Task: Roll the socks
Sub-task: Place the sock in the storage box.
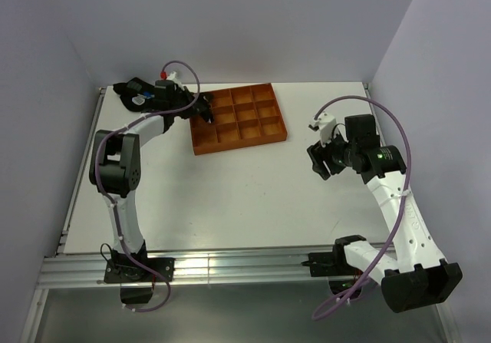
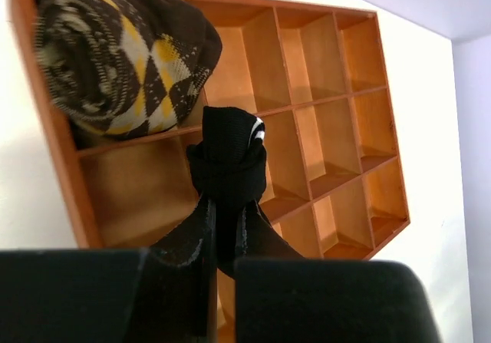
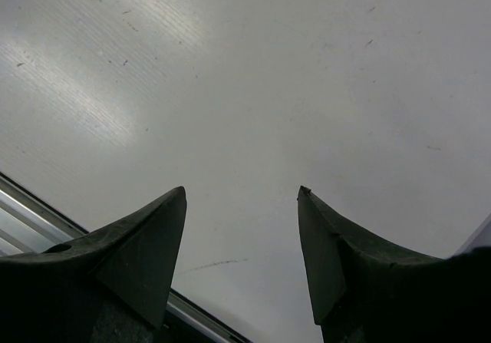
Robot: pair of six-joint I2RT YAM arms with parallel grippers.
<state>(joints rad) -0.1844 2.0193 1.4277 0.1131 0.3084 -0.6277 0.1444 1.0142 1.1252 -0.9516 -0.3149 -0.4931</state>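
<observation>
The brown-and-black argyle sock (image 2: pixel 115 59), with yellow diamonds, sits rolled up in a corner compartment of the orange tray (image 2: pixel 46 136). My left gripper (image 2: pixel 228 214) is shut on the black ankle sock (image 2: pixel 228 163). That sock is rolled into a bundle with a white stripe showing, and it hangs over the tray beside the argyle roll. In the top view the left gripper (image 1: pixel 204 112) is at the tray's left side (image 1: pixel 244 133); the socks do not show clearly there. My right gripper (image 3: pixel 242 193) is open and empty over bare table, also seen in the top view (image 1: pixel 317 163).
The orange tray has several compartments and stands at the back middle of the white table (image 1: pixel 230 197). A dark bundle with blue and white marks (image 1: pixel 133 95) lies at the far left corner. A metal rail (image 1: pixel 230 266) runs along the near edge.
</observation>
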